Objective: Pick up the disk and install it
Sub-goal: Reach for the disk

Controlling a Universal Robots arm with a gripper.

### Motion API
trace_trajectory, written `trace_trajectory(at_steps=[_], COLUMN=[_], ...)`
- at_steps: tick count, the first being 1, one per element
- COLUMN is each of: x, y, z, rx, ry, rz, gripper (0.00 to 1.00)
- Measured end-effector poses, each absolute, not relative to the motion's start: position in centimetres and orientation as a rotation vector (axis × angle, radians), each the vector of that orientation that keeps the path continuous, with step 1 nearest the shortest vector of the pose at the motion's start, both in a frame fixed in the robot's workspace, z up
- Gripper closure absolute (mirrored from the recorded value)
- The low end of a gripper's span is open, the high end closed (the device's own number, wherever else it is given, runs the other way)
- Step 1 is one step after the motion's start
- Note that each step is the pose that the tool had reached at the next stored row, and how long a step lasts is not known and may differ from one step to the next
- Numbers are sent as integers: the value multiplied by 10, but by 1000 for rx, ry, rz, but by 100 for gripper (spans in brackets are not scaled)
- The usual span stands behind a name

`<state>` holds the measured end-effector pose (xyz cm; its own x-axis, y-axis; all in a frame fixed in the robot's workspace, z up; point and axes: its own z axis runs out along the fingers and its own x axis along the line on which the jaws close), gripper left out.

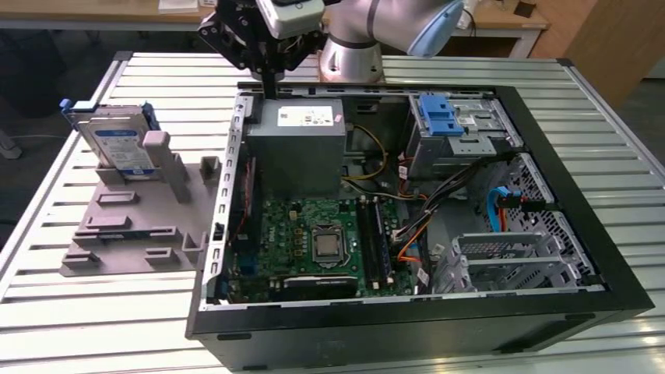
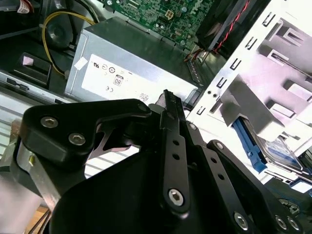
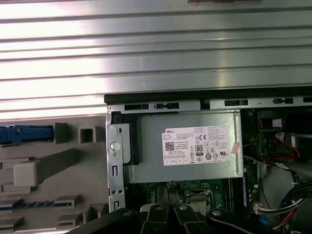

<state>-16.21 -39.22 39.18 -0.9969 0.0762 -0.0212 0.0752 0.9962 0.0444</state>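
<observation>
The disk [image 1: 114,144] is silver with a white-and-blue label and a blue frame. It stands on edge in a grey holder [image 1: 135,218] on the table, at the exterior view's left of the open computer case [image 1: 416,319]. The second wrist view shows part of the disk [image 2: 280,148] behind the holder's grey posts, and its blue edge [image 3: 24,134] appears in the first wrist view. My gripper [image 1: 272,90] hangs over the case's back edge, above the grey power supply box [image 1: 301,132] and well apart from the disk. Its black fingers [image 2: 170,126] are shut together with nothing between them.
Inside the case are the green motherboard [image 1: 322,241], cable bundles [image 1: 447,195] and a metal drive bay with a blue latch tab [image 1: 447,117] at the back right. Another metal cage [image 1: 509,257] sits at the front right. The table is slatted metal [image 1: 93,312].
</observation>
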Motion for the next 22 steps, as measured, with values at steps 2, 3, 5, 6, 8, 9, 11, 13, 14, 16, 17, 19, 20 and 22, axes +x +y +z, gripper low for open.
trace_trajectory(at_steps=[2,3,5,6,8,9,11,13,14,16,17,19,20,22], x=[-163,-163,-164,-165,-166,-168,-170,-171,-172,-174,-175,-178,-179,-180], y=[-391,-391,-390,-390,-389,-389,-388,-387,-387,-386,-386,-386,-385,-385], z=[392,392,391,391,391,391,391,391,391,391,390,390,390,390], rx=[119,119,119,119,119,119,119,119,119,119,119,119,119,119], ry=[3124,3127,3130,3131,3131,3131,3131,3131,3131,3131,3131,3131,3131,3131], rz=[69,69,70,70,69,69,69,70,70,70,70,70,70,70], gripper=[89,89,89,89,89,89,89,89,89,89,89,89,89,89])
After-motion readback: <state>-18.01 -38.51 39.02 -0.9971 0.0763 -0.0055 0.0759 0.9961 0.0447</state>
